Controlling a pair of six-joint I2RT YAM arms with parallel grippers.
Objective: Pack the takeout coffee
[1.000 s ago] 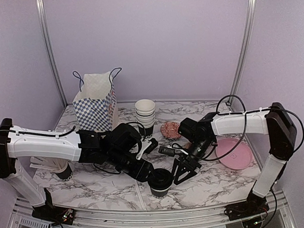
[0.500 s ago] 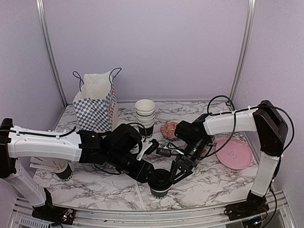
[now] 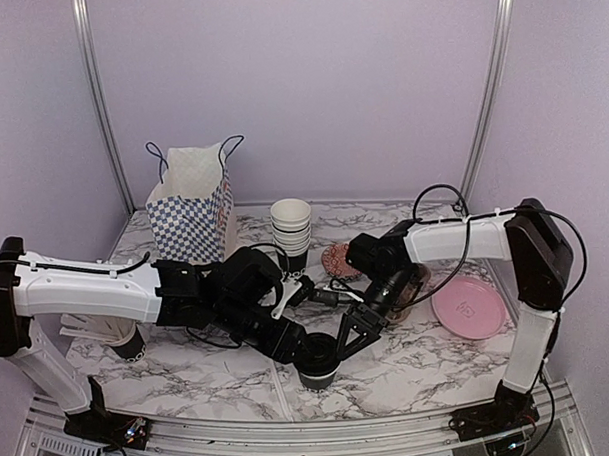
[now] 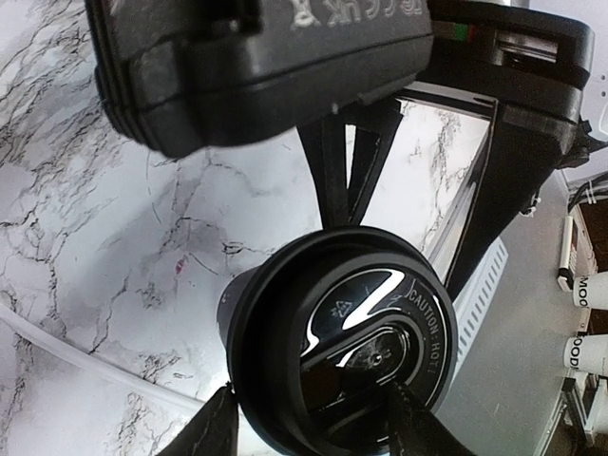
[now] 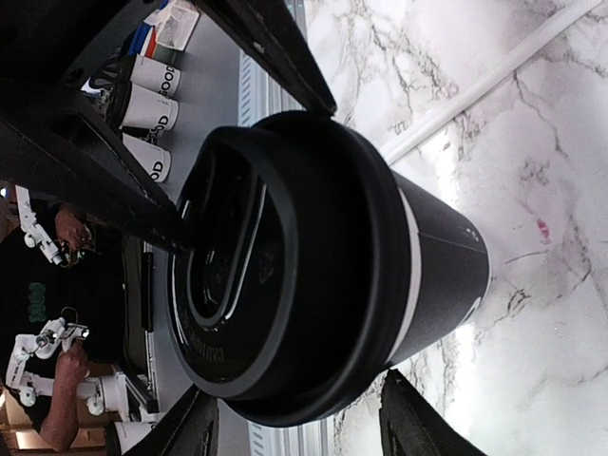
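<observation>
The takeout coffee (image 3: 318, 367), a small black cup with a black lid, stands near the table's front edge at the centre. My left gripper (image 3: 307, 354) reaches it from the left. In the left wrist view the cup (image 4: 342, 351) is at my fingertips (image 4: 214, 429), which touch the near edge and top of its lid. My right gripper (image 3: 350, 332) comes from the right, open, its fingertips at the lid's right edge. In the right wrist view the cup (image 5: 313, 275) is beyond the part-open fingertips, which are at the lid's near edge.
A blue-checked paper bag (image 3: 191, 207) stands open at the back left. A stack of white-rimmed cups (image 3: 291, 228) is behind the arms, with a pink round item (image 3: 339, 259) beside it. A pink plate (image 3: 467, 305) lies right. Another black cup (image 3: 128, 342) stands left.
My right gripper has moved left and closed in on the cup, its open fingers now at the lid's right edge. My left arm and the cup have stayed put.
</observation>
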